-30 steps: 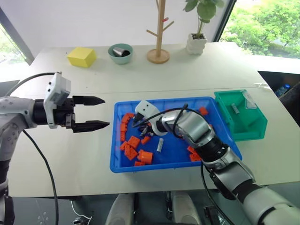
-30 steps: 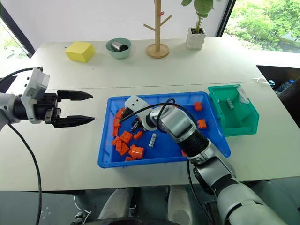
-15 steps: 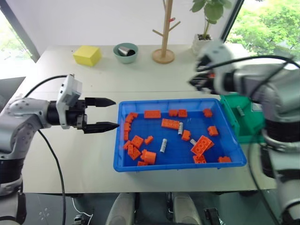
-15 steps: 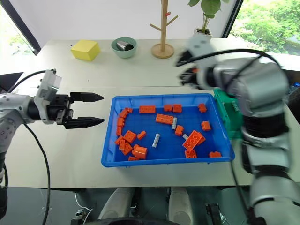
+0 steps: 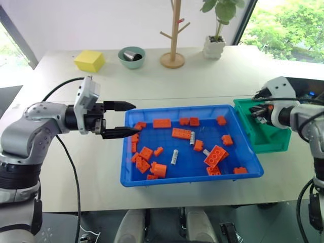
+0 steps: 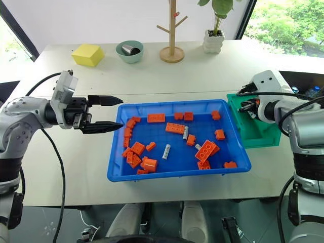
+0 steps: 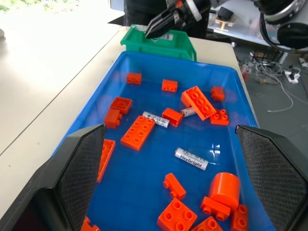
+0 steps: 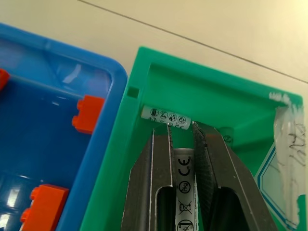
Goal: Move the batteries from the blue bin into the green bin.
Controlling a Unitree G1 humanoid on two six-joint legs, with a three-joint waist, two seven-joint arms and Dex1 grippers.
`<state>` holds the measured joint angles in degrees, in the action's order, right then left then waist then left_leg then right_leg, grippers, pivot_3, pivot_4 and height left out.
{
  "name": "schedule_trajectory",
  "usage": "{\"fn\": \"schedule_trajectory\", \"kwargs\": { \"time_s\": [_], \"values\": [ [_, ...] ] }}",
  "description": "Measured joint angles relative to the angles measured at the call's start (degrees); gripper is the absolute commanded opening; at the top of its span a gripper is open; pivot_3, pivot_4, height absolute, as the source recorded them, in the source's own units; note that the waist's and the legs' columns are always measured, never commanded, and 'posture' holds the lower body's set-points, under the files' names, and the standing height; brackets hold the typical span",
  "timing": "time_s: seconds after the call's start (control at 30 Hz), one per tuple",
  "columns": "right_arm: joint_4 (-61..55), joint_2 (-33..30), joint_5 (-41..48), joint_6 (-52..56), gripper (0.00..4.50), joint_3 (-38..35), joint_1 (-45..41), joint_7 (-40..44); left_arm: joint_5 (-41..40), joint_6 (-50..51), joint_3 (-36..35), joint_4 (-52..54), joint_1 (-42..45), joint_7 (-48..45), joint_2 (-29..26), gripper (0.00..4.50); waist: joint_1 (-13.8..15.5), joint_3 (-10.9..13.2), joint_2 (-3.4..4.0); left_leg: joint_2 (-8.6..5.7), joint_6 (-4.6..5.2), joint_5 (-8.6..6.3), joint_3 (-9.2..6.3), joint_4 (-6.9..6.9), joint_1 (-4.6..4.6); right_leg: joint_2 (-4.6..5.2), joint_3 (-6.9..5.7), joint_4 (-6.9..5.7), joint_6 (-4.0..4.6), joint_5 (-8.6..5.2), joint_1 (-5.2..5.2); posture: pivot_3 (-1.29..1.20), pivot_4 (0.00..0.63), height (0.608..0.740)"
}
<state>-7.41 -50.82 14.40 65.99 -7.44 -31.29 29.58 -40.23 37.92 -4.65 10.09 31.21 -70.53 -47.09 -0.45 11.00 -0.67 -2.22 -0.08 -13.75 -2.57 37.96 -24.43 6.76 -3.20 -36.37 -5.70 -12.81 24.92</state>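
I see the white table (image 5: 212,76) across the whole head view, its far right end cut off by the frame. The blue bin (image 5: 129,174) lies at centre, scattered with orange bricks (image 5: 218,155). I count three batteries in it (image 5: 174,157), near the middle; one by the large brick is half hidden and hard to make out. At centre right, touching the blue bin's right end, sits the green bin (image 5: 263,147); my right arm covers much of its inside from the head camera.

My left gripper (image 5: 123,119) is at centre left, fingers spread apart and holding nothing, tips at the blue bin's left wall.

My right gripper (image 8: 182,126) is in the green bin, jaws clenched on a battery (image 8: 183,179) that stands between the pads, its lower end cut off at the bottom edge of the wrist frame. Just past the fingertips another battery (image 8: 167,117) lies crosswise against the bin's inner wall. A taped label on the green bin, lower right of that frame, is cropped and unreadable.
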Motion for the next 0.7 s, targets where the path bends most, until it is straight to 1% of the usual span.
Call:
{"fn": "schedule_trajectory", "kwargs": {
  "time_s": [0.03, 0.13, 0.23, 0.3, 0.43, 0.5, 0.6, 0.7],
  "values": [
    [0.3, 0.0, -0.5, -1.3, 1.67, -0.3, 1.5, -0.6, -0.3, 0.6, 0.0, 0.4, 0.0, 0.2, 0.0, 4.5, 0.0, 0.0, -0.01, 0.0, 0.0, 0.0, -0.01, 0.0, 0.0, -0.01, -0.01, 0.03, 0.0, 0.0, -0.04, 0.0, 0.15, 0.702],
    [1.0, 0.0, -1.3, -3.0, 3.16, -0.4, 3.5, -1.6, -0.8, 1.7, 0.0, 1.5, 0.0, 0.5, 0.0, 4.5, -0.1, 0.0, -0.01, -0.01, 0.01, 0.0, -0.01, 0.01, 0.01, 0.0, 0.0, 0.04, 0.0, 0.0, -0.04, 0.0, 0.15, 0.702],
    [0.8, 0.3, -0.5, -2.8, 3.16, -2.5, 3.1, -1.5, -1.7, 2.8, 0.0, 2.2, 0.0, 0.3, -0.2, 4.5, -0.4, 0.0, 0.0, 0.02, 0.01, -0.01, -0.02, 0.01, 0.04, -0.03, 0.0, 0.03, 0.0, 0.0, -0.04, 0.0, 0.15, 0.702],
    [-0.9, 0.3, 2.2, -2.0, 3.16, -3.7, 0.8, 0.3, -2.1, 3.2, 0.0, 2.4, 0.1, -0.4, -0.9, 4.5, -0.6, 0.0, 0.04, 0.05, 0.02, -0.01, -0.01, 0.0, 0.05, -0.05, 0.0, 0.02, 0.0, 0.0, -0.02, 0.0, 0.15, 0.702],
    [-9.9, 0.3, 11.5, 2.6, 3.16, -4.4, -5.3, 7.1, -2.1, 3.3, 0.0, 2.4, 0.1, -1.2, -1.7, 4.5, -0.4, 0.0, 0.05, 0.07, 0.04, -0.03, -0.14, -0.01, 0.04, -0.1, -0.03, 0.03, 0.0, -0.01, -0.04, 0.0, 0.15, 0.702],
    [-14.1, 0.2, 15.2, 2.8, 3.16, -3.6, -6.1, 10.3, -2.1, 3.3, 0.0, 2.4, 0.3, -1.5, -1.7, 4.5, -0.1, 0.0, 0.0, 0.03, 0.04, -0.03, -0.24, 0.0, 0.03, -0.1, -0.06, 0.08, -0.01, -0.02, -0.13, 0.0, 0.15, 0.702],
    [-16.5, -1.6, 16.1, -2.9, 3.16, 3.3, -4.6, 17.0, -2.1, 3.2, 0.0, 2.2, 0.6, -1.6, -1.7, 4.5, 0.3, 0.1, -0.03, -0.05, 0.05, -0.03, -0.31, 0.08, 0.03, -0.04, -0.09, 0.23, 0.02, -0.04, -0.26, 0.0, 0.15, 0.702],
    [-16.0, -3.4, 13.7, -12.0, 3.16, 11.0, -4.6, 24.2, -2.0, 3.2, 0.1, 2.2, 0.6, -1.6, -1.7, 4.5, 0.2, 0.1, -0.03, -0.07, 0.05, -0.04, -0.26, 0.1, 0.04, 0.0, -0.08, 0.24, 0.0, -0.03, -0.26, 0.0, 0.15, 0.702]
  ]
}}
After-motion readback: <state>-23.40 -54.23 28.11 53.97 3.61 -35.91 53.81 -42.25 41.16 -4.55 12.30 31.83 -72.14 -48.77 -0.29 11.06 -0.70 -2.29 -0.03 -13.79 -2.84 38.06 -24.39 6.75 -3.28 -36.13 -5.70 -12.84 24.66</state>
